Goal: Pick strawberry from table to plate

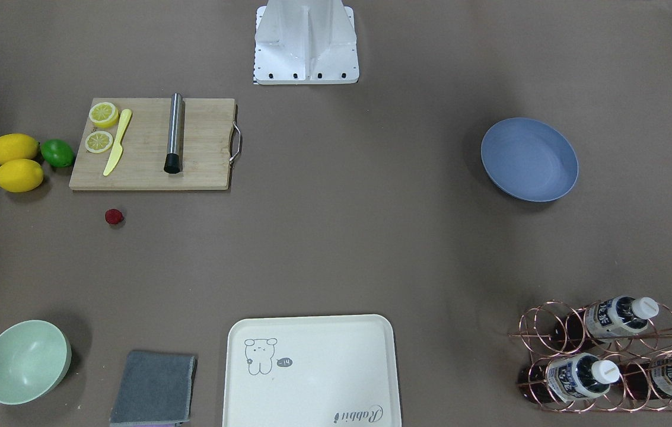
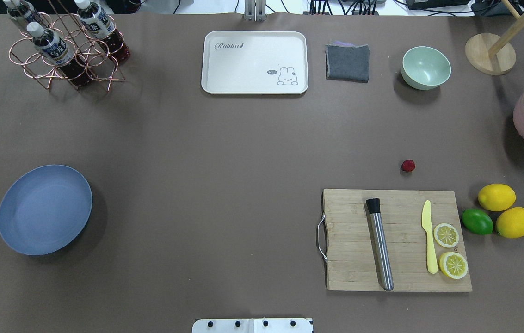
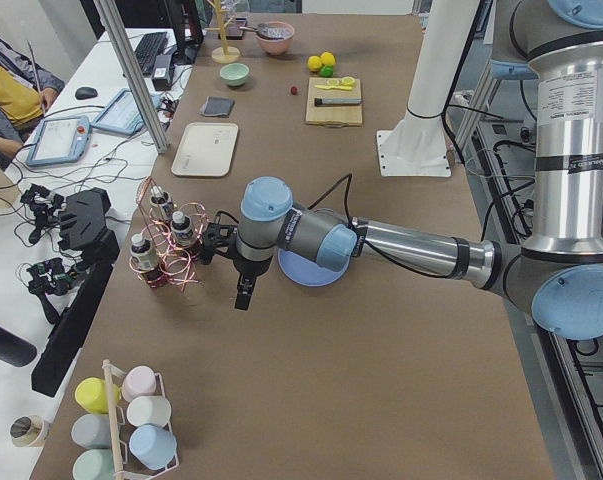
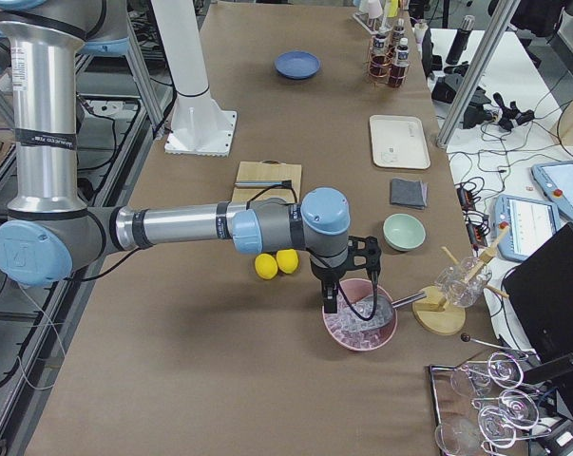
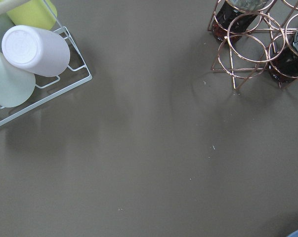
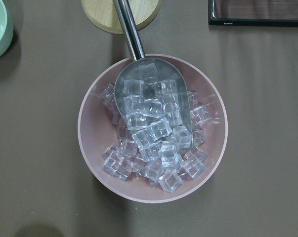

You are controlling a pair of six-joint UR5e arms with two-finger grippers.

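The first step, the approach, is not yet begun. The plate (image 2: 44, 209) stands empty on the left; just beyond the board (image 2: 349, 231) the strawberry (image 2: 408, 165) lies on the table (image 2: 243, 162). The left gripper (image 3: 244, 293) and right gripper (image 4: 350, 302) hang at the table's ends; their jaws I cannot judge. Next, the right gripper should probably reach the strawberry.
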